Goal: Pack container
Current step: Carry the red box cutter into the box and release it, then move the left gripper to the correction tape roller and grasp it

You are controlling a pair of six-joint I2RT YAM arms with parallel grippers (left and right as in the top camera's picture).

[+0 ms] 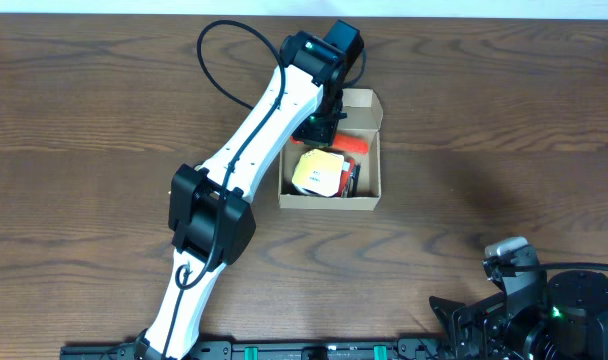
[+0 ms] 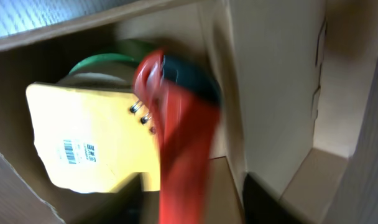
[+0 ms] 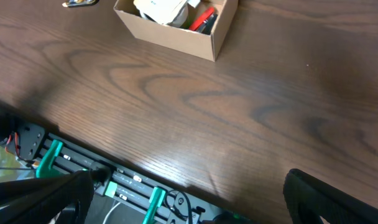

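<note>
The container (image 1: pixel 329 203) is a small tan cardboard box standing open on the wooden table; it also shows in the right wrist view (image 3: pixel 170 34). Inside lie a yellow card packet (image 1: pixel 319 172) (image 2: pixel 89 143), a green roll (image 2: pixel 108 59) behind it, and a red-handled tool (image 1: pixel 354 145) (image 2: pixel 183 149), blurred. My left gripper (image 1: pixel 319 125) (image 2: pixel 195 199) reaches down into the box's far end; its dark fingers stand apart on either side of the red tool with gaps on both sides. My right gripper (image 1: pixel 464 315) (image 3: pixel 189 186) rests wide open near the table's front right, holding nothing.
The box's inner wall (image 2: pixel 270 74) stands close to the right of the left gripper. A black and green rail (image 1: pixel 304 350) (image 3: pixel 114 180) runs along the table's front edge. A small metallic item (image 3: pixel 80 3) lies on the table beside the box.
</note>
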